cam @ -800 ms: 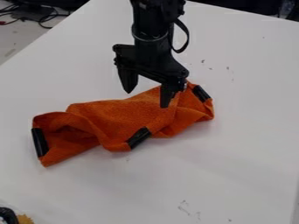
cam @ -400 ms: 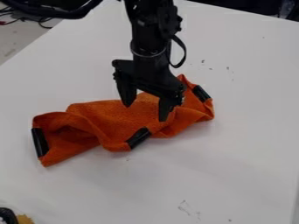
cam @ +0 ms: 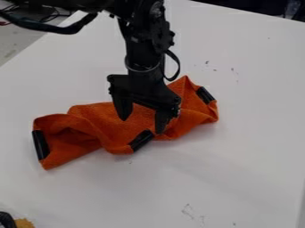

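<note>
The black gripper (cam: 141,126) hangs over the middle of the orange cloth (cam: 119,125), its two fingers spread apart with nothing seen held between them. Its right finger comes down close beside the black clip (cam: 142,140) on the cloth's front edge; whether the fingertips touch the fabric I cannot tell. The cloth lies crumpled and folded on the white table (cam: 238,147). A second black clip (cam: 40,144) is at its left end and a third black clip (cam: 205,95) at its upper right corner. The arm covers part of the cloth's back edge.
At the bottom left corner are a black object (cam: 7,220) and a small yellow-brown piece (cam: 24,223). Dark cables lie beyond the table's edge at the upper left. Small dark marks dot the table right of the arm.
The gripper has come down and slightly left, staying open, from the cloth's back edge to over its middle. More of the arm now shows at the upper left. The cloth looks unmoved.
</note>
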`<control>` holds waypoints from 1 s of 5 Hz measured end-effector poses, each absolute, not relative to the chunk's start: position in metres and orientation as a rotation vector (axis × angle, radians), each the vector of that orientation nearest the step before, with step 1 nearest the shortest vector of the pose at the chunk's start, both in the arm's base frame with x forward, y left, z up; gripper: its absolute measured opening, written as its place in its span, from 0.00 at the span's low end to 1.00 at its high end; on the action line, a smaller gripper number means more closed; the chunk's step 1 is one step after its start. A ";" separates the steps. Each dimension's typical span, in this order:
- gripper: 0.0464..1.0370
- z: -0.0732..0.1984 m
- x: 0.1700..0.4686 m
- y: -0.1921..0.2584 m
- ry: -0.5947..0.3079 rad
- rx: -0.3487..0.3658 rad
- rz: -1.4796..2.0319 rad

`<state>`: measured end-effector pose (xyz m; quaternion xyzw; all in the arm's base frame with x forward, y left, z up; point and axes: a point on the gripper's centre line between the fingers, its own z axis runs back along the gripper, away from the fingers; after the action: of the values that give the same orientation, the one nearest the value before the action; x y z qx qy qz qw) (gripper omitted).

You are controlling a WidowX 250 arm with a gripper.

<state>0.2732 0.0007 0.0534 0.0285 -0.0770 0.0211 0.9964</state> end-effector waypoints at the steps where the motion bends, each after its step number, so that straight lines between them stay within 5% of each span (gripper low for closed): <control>1: 0.96 0.047 0.271 0.003 -0.134 0.031 0.057; 2: 0.96 0.039 0.252 0.002 -0.051 0.025 0.086; 3: 0.96 0.033 0.241 -0.001 -0.065 0.002 0.115; 5: 0.96 0.021 0.256 0.003 -0.060 -0.018 0.068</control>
<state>0.2563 0.0028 0.0214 -0.0091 -0.0299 0.0340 0.9989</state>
